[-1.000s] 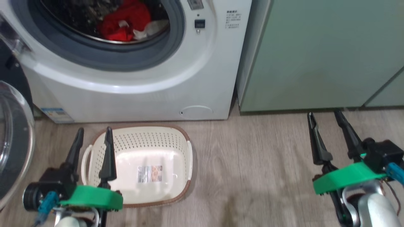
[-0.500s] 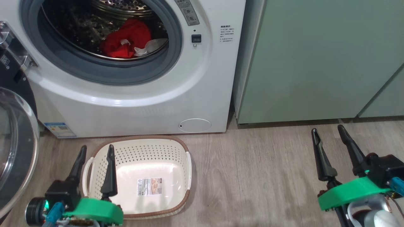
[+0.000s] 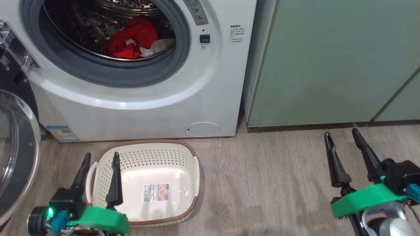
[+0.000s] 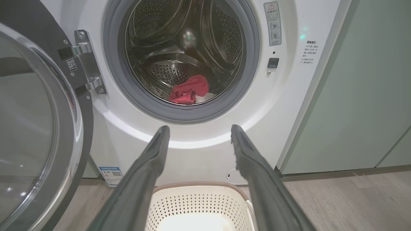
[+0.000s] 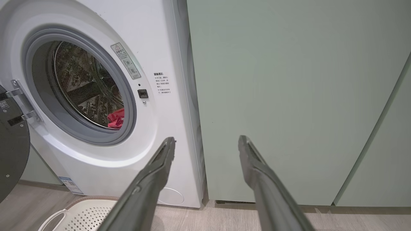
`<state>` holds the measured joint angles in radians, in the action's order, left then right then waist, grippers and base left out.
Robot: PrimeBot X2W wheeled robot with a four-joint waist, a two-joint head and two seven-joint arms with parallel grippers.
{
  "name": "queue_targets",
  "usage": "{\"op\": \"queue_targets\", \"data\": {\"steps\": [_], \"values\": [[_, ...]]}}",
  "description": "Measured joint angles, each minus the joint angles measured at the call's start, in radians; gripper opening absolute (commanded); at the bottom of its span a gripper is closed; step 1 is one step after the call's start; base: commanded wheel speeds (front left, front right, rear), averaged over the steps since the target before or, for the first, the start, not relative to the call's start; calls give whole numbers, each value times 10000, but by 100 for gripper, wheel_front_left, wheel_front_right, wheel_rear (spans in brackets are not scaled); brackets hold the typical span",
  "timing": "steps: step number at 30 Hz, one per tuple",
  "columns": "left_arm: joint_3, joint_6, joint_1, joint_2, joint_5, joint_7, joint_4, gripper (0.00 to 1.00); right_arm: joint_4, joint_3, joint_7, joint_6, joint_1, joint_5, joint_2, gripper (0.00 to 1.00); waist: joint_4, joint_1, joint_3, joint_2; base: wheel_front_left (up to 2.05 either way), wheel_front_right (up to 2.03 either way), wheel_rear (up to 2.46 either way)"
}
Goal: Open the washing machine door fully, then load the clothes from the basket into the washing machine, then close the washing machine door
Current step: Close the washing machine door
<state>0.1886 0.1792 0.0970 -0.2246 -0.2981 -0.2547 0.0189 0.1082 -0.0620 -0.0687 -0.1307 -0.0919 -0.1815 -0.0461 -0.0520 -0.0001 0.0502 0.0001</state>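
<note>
Red soft clothes with white bits (image 3: 131, 37) already down inside the shiny steel drum (image 3: 82, 23) of the big white front-loading washing machine (image 3: 131, 108), from the head view. Just in front, on the wooden floor (image 3: 262, 183), the cream plastic basket with holes and a brown rim (image 3: 147, 154): nothing in it but a paper label (image 3: 156, 192). Off to the left, the big round door with the black rim and clear glass bowl (image 3: 16, 157), swung wide open. Left gripper with two long dark fingers (image 3: 101, 154) near the basket's left side, fingers spread apart, holding nothing. Right gripper (image 3: 340, 132) well apart to the right, in front of the pale green cabinets (image 3: 328, 65), fingers spread too, holding nothing.

From the left wrist view: spread fingers pointing at the machine's front below the round hole, clothes low in the drum, door hanging open on its metal hinge (image 4: 85, 61), bare basket just below.

From the right wrist view: spread fingers pointing at the green cabinets beside the machine, a bit of red peeking from the drum, basket edge at the bottom.

Looks like opening done and loading done. Only closing the door left to do.
</note>
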Motion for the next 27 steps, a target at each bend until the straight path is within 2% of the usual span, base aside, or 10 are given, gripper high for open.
{"op": "queue_targets", "data": {"steps": [22, 27], "values": [[71, 102, -4, -36, 2, 73, -63, 100, -2, 2, 2, 0, 2, 0, 2, 100, 9, 1, -6, 0, 0, 0, 0], [98, 100, -4, -46, -2, 73, -67, 100, 0, 2, 31, 0, 2, 0, 2, 100, 32, 1, -47, 0, -73, 73, 0]]}}
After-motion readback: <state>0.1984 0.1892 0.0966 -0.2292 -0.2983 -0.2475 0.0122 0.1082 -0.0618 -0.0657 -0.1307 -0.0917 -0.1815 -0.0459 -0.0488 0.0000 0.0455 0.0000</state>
